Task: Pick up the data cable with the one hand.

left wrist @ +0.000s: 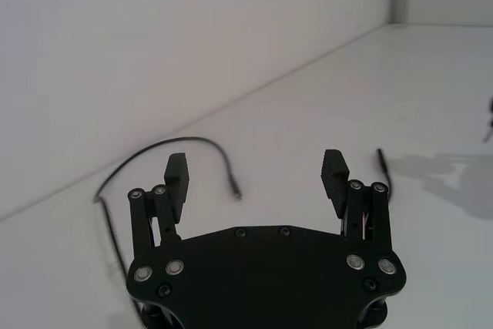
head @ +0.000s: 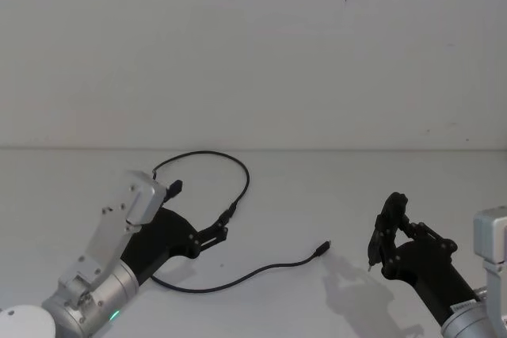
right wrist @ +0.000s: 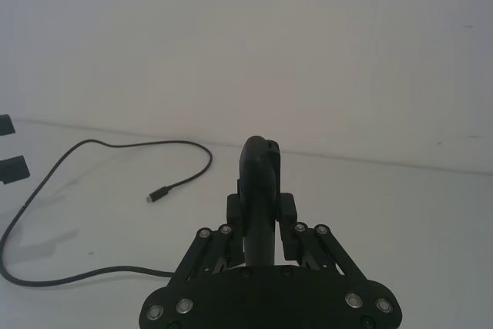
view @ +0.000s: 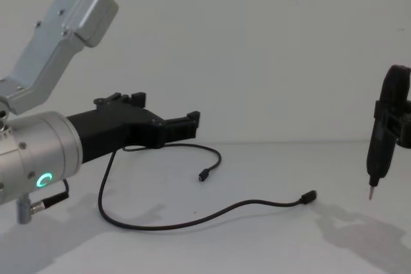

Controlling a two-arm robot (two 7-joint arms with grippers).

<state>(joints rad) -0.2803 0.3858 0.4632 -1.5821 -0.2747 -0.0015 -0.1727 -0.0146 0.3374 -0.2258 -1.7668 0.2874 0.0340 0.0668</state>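
White table (head: pixel 444 187), white wall behind it.

Far left: silver arm with a green ring (view: pixel 43 179) lit on its barrel. A short wire with a metal plug (view: pixel 46 203) hangs beneath the barrel.

Left gripper (head: pixel 198 210): black and angular, reaching forward and toward the middle. In the chest view it is off the surface, with its shadow on the table below. Fingers are apart with nothing between them; the left wrist view shows both pads facing each other across a wide gap.

Data cable (head: pixel 277 265): lies flat on the table, left of centre to centre. It starts in a rounded loop by the left gripper. In the head view one plug ends just beside the lower fingertip. From under the arm the long run sweeps right in a shallow curve. The second plug lies near the middle of the table, pointing toward the right side. No finger touches the cable in the chest view.

Right gripper (right wrist: pixel 260 217): low at the right, well apart from the cable. Fingers are clamped on a dark pen-like tool (view: pixel 384 139), which hangs tip down above the table.
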